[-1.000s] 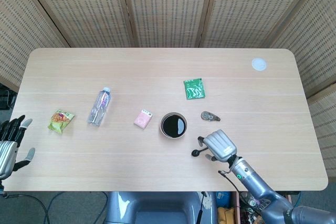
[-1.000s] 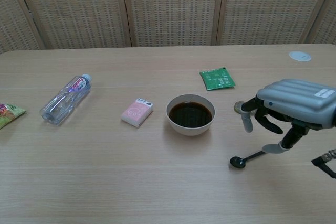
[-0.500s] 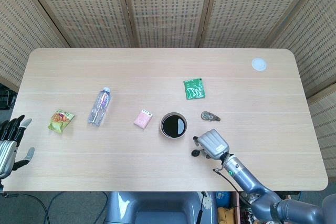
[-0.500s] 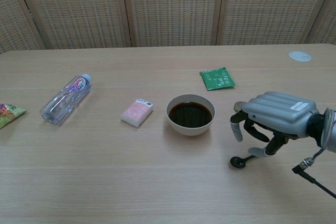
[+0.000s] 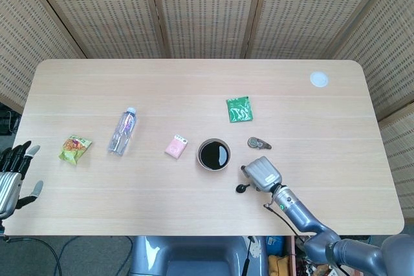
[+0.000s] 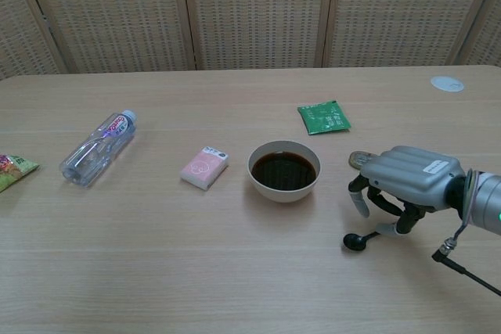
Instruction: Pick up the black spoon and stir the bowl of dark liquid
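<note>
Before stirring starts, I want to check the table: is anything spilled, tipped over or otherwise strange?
Nothing spilled: the bowl stands upright, dark liquid inside. The only tipped thing is the water bottle, lying on its side at the left. The black spoon lies on the table under the right hand.

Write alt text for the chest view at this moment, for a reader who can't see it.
The robot's right hand is lowered over the handle of a black spoon lying on a wooden table, just right of a bowl of dark liquid. Farther left lie a pink packet and a plastic bottle on its side; a green sachet sits behind the bowl.
</note>
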### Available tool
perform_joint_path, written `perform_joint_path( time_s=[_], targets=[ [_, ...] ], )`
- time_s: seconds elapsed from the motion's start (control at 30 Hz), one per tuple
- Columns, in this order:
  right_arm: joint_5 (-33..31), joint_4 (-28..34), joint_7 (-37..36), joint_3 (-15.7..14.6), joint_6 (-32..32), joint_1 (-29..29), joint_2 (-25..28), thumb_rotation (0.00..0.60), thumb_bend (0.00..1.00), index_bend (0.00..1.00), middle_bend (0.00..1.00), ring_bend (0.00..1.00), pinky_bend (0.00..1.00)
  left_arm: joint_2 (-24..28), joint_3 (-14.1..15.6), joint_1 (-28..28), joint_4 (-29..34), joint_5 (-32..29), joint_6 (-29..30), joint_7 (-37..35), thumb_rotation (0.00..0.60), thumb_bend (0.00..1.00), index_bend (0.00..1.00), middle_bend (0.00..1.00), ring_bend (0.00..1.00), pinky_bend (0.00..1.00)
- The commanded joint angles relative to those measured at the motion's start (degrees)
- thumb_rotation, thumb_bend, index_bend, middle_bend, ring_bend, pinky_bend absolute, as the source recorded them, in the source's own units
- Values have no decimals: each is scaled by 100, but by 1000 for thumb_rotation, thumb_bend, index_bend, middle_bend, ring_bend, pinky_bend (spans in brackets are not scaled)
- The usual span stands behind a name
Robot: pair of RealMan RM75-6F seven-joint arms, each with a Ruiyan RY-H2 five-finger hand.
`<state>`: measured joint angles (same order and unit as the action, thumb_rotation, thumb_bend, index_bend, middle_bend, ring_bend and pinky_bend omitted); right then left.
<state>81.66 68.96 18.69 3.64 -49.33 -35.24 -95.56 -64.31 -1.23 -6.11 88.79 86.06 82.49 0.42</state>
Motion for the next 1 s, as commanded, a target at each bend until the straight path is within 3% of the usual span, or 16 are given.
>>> perform_joint_path(
  time_s=[0.03,0.37,1.0],
  targets=[
    [-47,-142,23,-22,64,-36,-49,600,483,559,862,918,997,-5,0,1,-8,-2,3,-3,600,406,52,0,0,0],
    [-134,-355,23,-99,155,-68,-58,600,488,560,860,918,998,-18,-5,-1,-29,-18,2,-15,600,407,52,0,0,0],
    [-201,-150,9,-107,-35,-50,195,600,488,560,858,918,998,-31,-13,-23,-11,-24,-10,11,600,406,52,0,0,0]
  ],
)
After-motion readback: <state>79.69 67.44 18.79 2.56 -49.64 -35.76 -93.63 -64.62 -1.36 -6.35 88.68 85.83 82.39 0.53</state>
